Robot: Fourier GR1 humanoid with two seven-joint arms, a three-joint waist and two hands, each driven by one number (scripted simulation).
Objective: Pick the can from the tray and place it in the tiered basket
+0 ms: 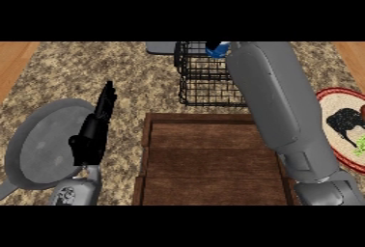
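Note:
The blue can [217, 49] shows at the picture's top edge, over the far side of the black wire tiered basket [203, 79]. My right forearm [274, 106] stretches up across the tray's right side to the basket's right corner and ends right beside the can. It hides its own hand, so no grip shows. The wooden tray [214, 161] lies in the lower middle with nothing on its boards. My left hand [94, 130] rests open at the left, fingers pointing up.
A grey round pan [39, 144] lies at the left, under my left hand. A red-rimmed plate [343, 126] with a dark bird picture sits at the right edge. A grey object [161, 47] stands left of the basket.

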